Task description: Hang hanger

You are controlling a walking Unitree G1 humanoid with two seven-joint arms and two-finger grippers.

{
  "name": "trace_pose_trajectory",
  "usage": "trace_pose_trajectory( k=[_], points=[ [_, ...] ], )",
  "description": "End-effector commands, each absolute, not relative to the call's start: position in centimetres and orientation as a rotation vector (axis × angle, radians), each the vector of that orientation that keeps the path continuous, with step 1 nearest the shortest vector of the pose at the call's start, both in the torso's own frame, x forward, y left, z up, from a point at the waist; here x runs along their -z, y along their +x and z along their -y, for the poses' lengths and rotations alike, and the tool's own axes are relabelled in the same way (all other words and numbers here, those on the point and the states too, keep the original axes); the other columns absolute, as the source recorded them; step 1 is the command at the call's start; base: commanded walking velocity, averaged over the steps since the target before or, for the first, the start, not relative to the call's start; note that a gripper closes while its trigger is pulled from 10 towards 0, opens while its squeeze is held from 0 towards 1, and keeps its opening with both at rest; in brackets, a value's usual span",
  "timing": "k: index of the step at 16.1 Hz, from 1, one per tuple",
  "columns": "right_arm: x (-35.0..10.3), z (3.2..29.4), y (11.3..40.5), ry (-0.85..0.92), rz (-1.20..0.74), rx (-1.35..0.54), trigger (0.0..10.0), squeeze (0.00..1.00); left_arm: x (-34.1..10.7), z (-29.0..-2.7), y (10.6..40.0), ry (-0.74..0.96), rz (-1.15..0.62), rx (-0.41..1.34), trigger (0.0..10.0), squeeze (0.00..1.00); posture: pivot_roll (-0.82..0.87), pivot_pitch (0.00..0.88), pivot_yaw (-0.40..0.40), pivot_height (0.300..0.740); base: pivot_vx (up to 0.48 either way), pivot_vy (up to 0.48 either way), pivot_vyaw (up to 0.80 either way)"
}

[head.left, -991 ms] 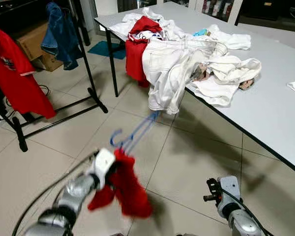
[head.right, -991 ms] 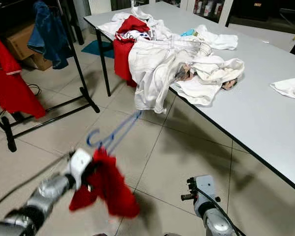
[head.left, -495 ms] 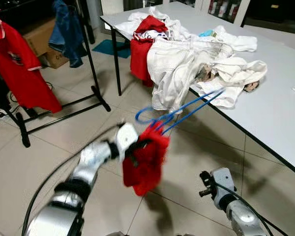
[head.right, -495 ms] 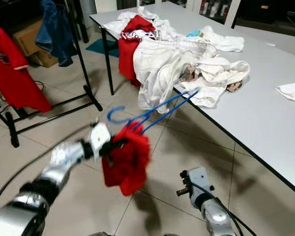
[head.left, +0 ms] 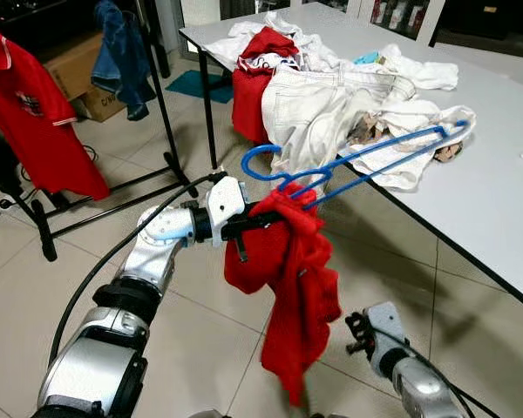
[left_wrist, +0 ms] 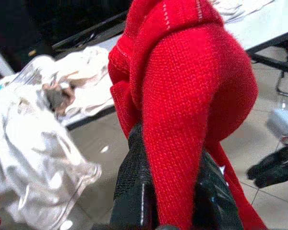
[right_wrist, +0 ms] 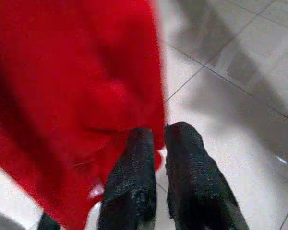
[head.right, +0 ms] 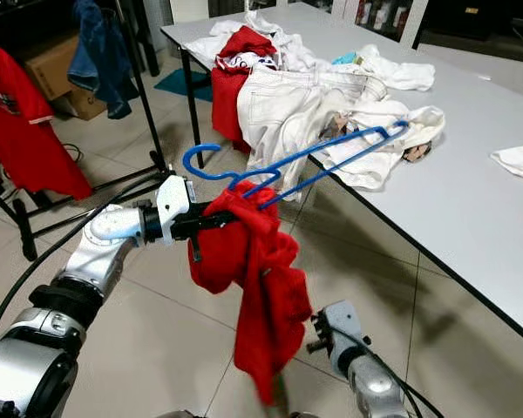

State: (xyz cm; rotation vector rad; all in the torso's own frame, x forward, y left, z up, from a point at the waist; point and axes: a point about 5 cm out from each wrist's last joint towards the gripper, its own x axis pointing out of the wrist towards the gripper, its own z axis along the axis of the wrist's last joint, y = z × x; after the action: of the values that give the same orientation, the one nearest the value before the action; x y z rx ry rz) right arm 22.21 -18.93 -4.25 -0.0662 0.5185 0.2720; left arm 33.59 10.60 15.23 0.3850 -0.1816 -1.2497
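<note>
The left gripper (head.left: 263, 219) is raised in front of the robot, arm stretched fwd, its black fingers (left_wrist: 134, 184) clenched on a red sweater (head.left: 289, 279) — in the left wrist view the knit is pinched tight between the two pads. The sweater is draped on a blue hanger (head.left: 357, 158), which sticks out from the top of the bunched cloth: hook end curling toward the left, long bars slanting up and to the right, over the edge of the grey table (head.left: 488, 187) and in front of the clothes pile there. Most of the sweater hangs down below the gripper toward the tiled floor (head.left: 61, 287), one long end trailing lowest. The right gripper (right_wrist: 156, 143) sits lower, well above the floor, just beside that trailing end; its two fingers are nearly together w/ only a thin gap, nothing held between them. On the table lies a heap of white clothes (head.left: 331, 113) with another red garment (head.left: 248, 96) hanging off the near corner. Off to the left stands a black clothes rack (head.left: 170, 139), well apart from the hanger, w/ a red shirt (head.left: 35, 113) and a denim jacket (head.left: 122, 52) hung on it, and a cardboard box (head.left: 78, 83) behind.
</note>
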Motion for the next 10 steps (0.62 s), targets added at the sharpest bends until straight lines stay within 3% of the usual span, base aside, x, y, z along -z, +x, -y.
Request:
trace_pose_trajectory(
  k=[1, 4, 7, 8, 9, 10],
  points=[
    [4.1, 19.1, 22.6, -0.037, -0.519, -0.239, 10.0, 1.00, -16.4, -10.4, 33.6, 0.390, 0.229, 1.267, 10.0, 0.00, -0.13, 0.000, 0.053, 0.740, 0.000, 0.000, 0.00],
    [4.0, 18.0, 23.0, 0.125, -0.524, -0.265, 10.0, 1.00, -17.9, -9.9, 33.4, 0.370, 0.269, 1.310, 10.0, 0.00, -0.13, 0.000, 0.062, 0.740, 0.000, 0.000, 0.00],
    [4.0, 15.3, 22.5, 0.298, -0.527, -0.476, 10.0, 1.00, -18.3, -9.7, 33.3, 0.385, 0.258, 1.368, 10.0, 0.00, -0.13, 0.000, 0.069, 0.740, 0.000, 0.000, 0.00],
    [4.0, 15.0, 22.4, 0.277, -0.535, -0.510, 10.0, 0.79, -18.2, -9.7, 33.2, 0.391, 0.250, 1.379, 10.0, 0.00, -0.13, 0.000, 0.069, 0.740, 0.000, 0.000, 0.00],
    [4.1, 14.7, 22.4, 0.248, -0.541, -0.521, 10.0, 0.24, -18.2, -9.6, 33.0, 0.392, 0.245, 1.391, 10.0, 0.00, -0.13, 0.000, 0.071, 0.740, 0.000, 0.000, 0.00],
    [4.1, 14.8, 22.5, 0.234, -0.545, -0.497, 10.0, 0.00, -18.2, -9.6, 32.9, 0.389, 0.246, 1.396, 10.0, 0.00, -0.13, 0.000, 0.071, 0.740, 0.000, 0.000, 0.00]
  ],
)
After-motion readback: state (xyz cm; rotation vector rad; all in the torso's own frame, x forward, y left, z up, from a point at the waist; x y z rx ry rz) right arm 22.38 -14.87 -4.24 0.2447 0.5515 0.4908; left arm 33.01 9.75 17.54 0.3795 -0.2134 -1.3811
